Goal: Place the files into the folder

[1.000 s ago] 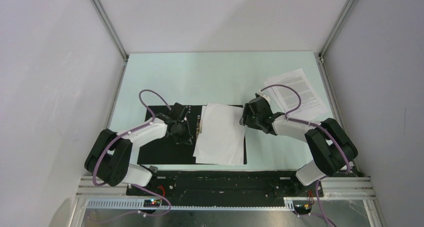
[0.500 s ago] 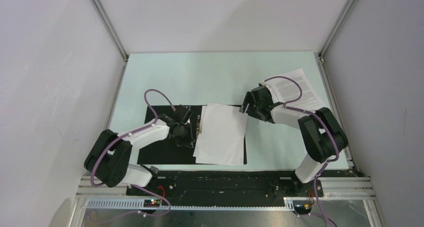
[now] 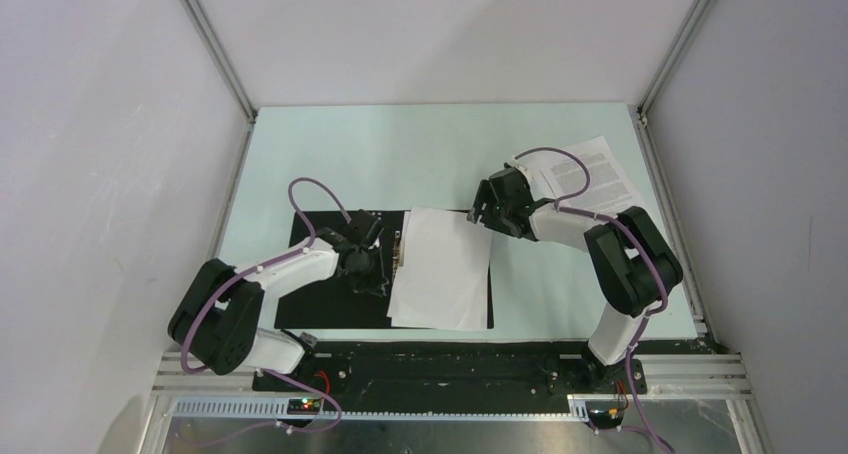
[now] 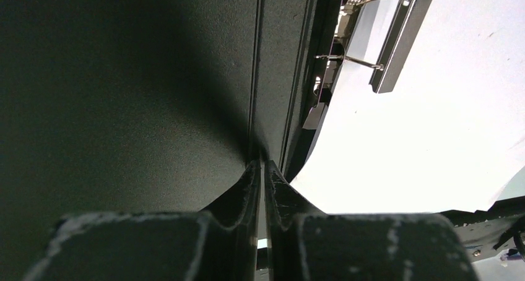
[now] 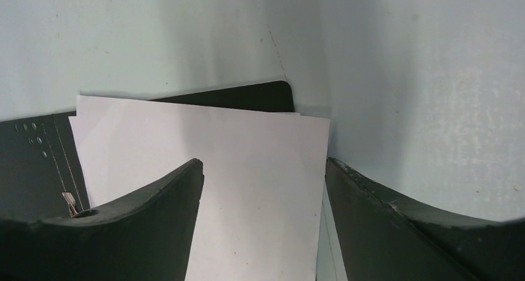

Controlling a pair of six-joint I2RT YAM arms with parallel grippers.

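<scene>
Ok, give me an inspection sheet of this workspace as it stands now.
Surface: pale green table, no spills seen.
Job's things: folder lies open, black inside up, metal clip at its spine; blank sheets lie askew on its right half; printed sheets lie on the table, far right, outside it.
Clutter: nothing seen.
Grippers: left gripper shut, tips at the folder's spine crease; right gripper open over the blank sheets' far right corner, holding nothing.
Cables: purple cables loop along both arms.
Surroundings: white walls, metal frame posts.

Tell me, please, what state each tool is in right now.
Left tool: closed, tips against the folder.
Right tool: open, empty, over the blank sheets.
</scene>
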